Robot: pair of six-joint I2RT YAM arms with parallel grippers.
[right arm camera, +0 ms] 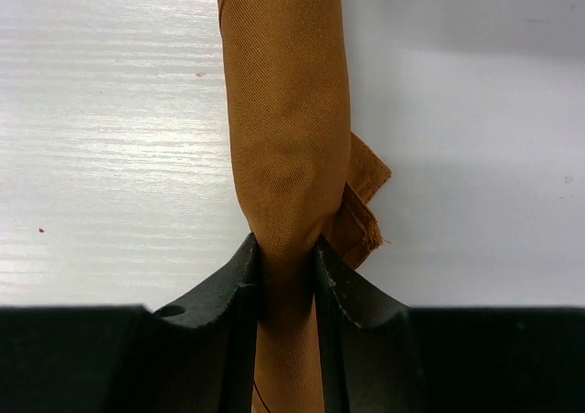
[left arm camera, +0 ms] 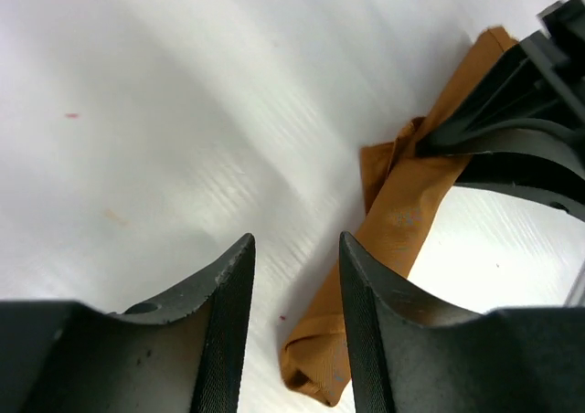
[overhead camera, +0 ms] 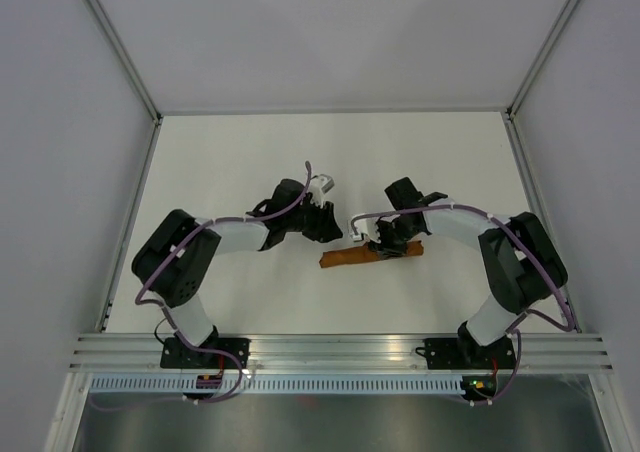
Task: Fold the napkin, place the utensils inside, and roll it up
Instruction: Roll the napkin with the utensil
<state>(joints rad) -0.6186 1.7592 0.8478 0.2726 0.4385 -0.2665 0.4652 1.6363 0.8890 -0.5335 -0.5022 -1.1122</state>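
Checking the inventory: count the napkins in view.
1. The napkin, rolled up, lies on the table, pinched in the right gripper; no other shows.

The white table [overhead camera: 250, 162] is viewed from overhead, faced toward 12 o'clock; the rolled rust-orange cloth napkin [right arm camera: 288, 111], shared by all views, is framed close-up by both wrist cameras.

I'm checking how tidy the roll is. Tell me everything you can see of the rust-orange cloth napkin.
The rust-orange cloth napkin is thin, plain woven fabric, rolled into a slim, slightly creased tube. It lies flat on the white table between the arms. One loose corner pokes out beside the grip. The right gripper is shut on it, a finger pressed against each side. The left gripper, open, hangs by one end, holding nothing. No knife shows.
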